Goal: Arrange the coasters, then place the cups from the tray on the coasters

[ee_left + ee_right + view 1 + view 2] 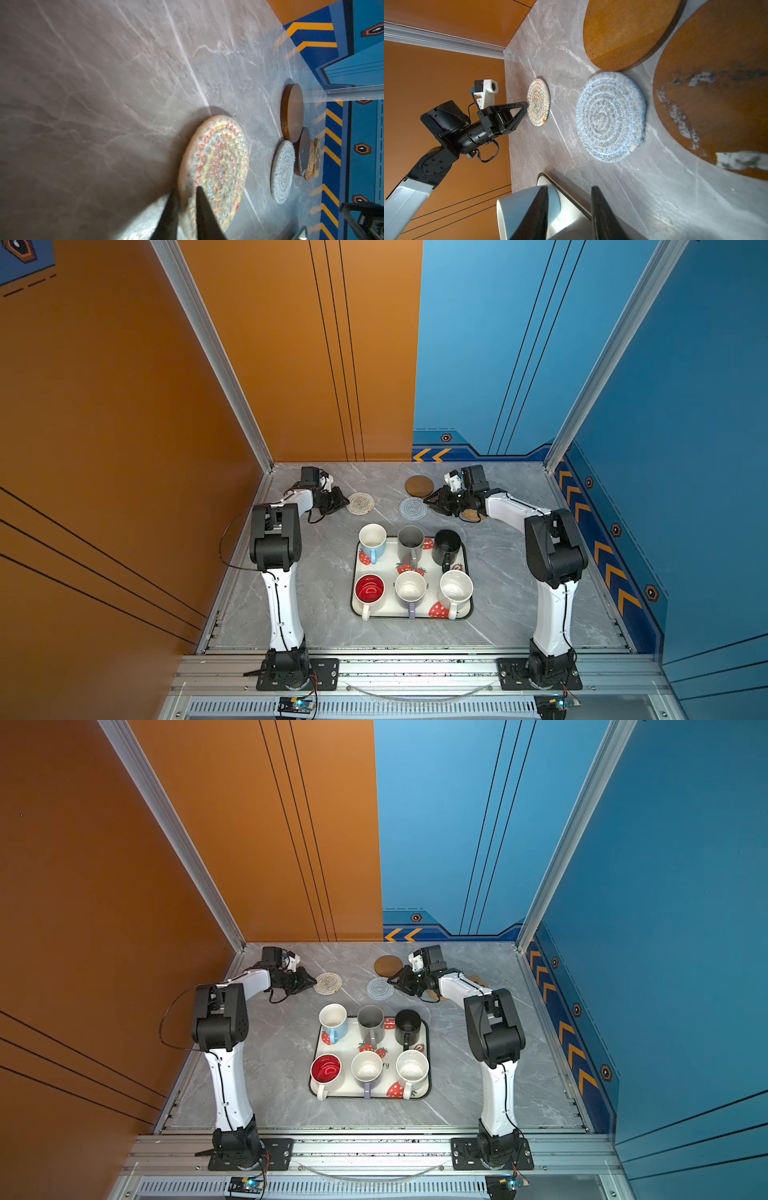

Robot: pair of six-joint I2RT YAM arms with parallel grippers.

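Coasters (380, 988) are half laid out at far end (beige (360, 503), grey (413, 508), wood disc (419, 486) apart, 3 more side by side (473, 514) under R arm), all 6 cups (410, 587) wait on tray (388, 568); L gripper (184, 207) slightly parted astride beige's rim, R gripper (569, 189) parted, empty.

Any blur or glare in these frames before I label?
Left wrist view: near table smeared, left pincer tips soft, beige woven coaster throws a dark shadow. Right wrist view: grey woven coaster fairly sharp, nearest wooden disc blurred with pale patches, glare or wear unclear. Both top views: sharp, evenly lit, wall rails splay from the wide lens.
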